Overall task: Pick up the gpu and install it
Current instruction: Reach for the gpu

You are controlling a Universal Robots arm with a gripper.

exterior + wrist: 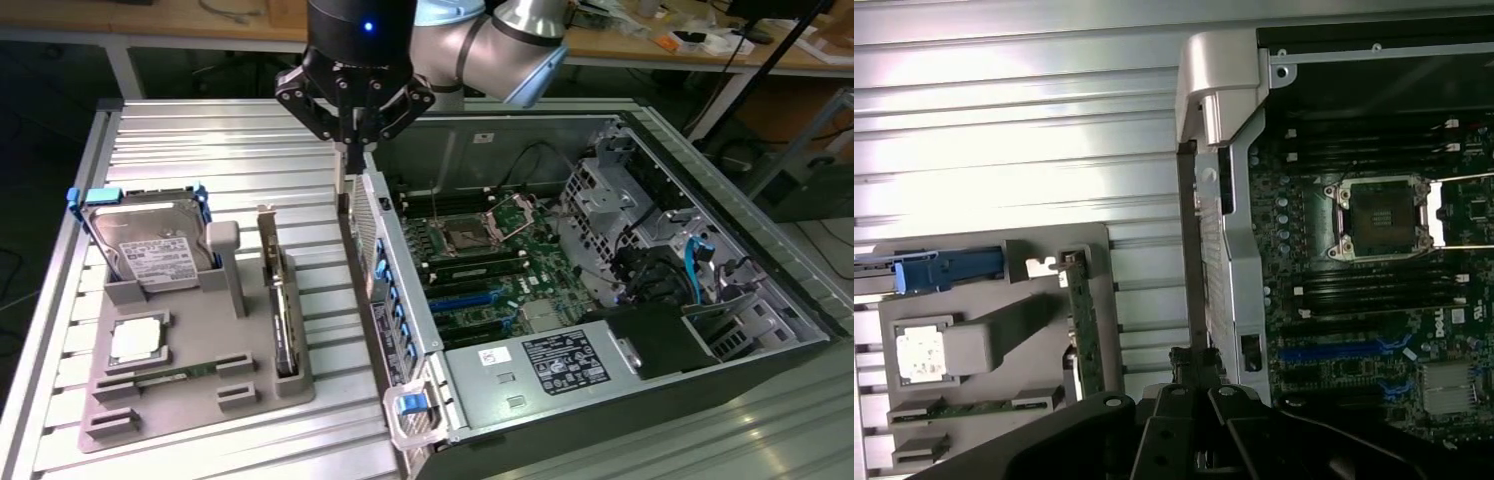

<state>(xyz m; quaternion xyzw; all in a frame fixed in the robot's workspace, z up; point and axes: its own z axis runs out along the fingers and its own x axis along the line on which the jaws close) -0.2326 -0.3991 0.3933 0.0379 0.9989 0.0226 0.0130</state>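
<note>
**Hand shut above the case wall, card standing in its tray**

Starting at the exterior view's left, we see a ribbed silver metal bench (200, 150) carrying a grey moulded plastic tray (247, 340). At the tray's far corner a boxy silver hard drive with a white label (154, 250) stands in a blue-edged holder. Nearer the camera lie a square silver processor chip (138, 340) and a slim green memory stick (174, 375).

Along the tray's right side we find the gpu (280, 310), a thin flat card with a dark face. It stands on its long edge in a slot, its silver metal bracket at the far end. From the wrist we see the same card edge-on (1087, 330), seated in the tray and touched by nothing.

Further right, the black hand (354, 140) hangs from the grey and silver arm, its fingers closed together on themselves. It sits just over the top edge of the open grey computer case (534, 135), at the case's slotted wall, apart from the card. In the wrist view the hand (1194, 385) lines up with that thin wall.

Inside the case we see the green motherboard (481, 260) with its bare square socket.
</note>
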